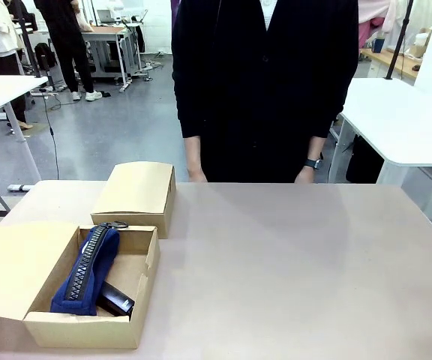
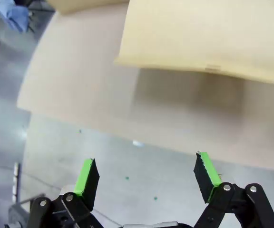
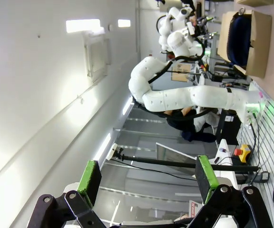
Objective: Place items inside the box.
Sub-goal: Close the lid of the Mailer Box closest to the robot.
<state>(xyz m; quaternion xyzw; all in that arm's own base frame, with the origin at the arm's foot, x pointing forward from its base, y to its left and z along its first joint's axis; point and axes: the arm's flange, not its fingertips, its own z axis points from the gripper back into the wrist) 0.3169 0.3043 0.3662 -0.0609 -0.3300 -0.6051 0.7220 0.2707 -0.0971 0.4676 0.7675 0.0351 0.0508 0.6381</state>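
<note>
An open cardboard box [image 1: 81, 330] sits at the table's near left corner with its lid flap [image 1: 13, 262] folded out to the left. Inside it, the navy zip pencil case [image 1: 87, 274] leans lengthwise, and a black item that looks like the stapler [image 1: 117, 298] lies beside it. The grey pencil case, yellow utility knife and marker pen are out of view. My left gripper [image 2: 146, 173] is open and holds nothing, above the table edge [image 2: 80, 85] and below a cardboard flap [image 2: 208, 33]. My right gripper [image 3: 146, 178] is open and holds nothing, pointing into the room. The box [image 3: 260, 45] with the navy case [image 3: 239, 33] shows far off.
A second, closed cardboard box [image 1: 137, 193] stands just behind the open one. A person in black stands at the far side with a hand [image 1: 196, 175] and the other hand [image 1: 304, 176] at the table edge. White tables stand behind.
</note>
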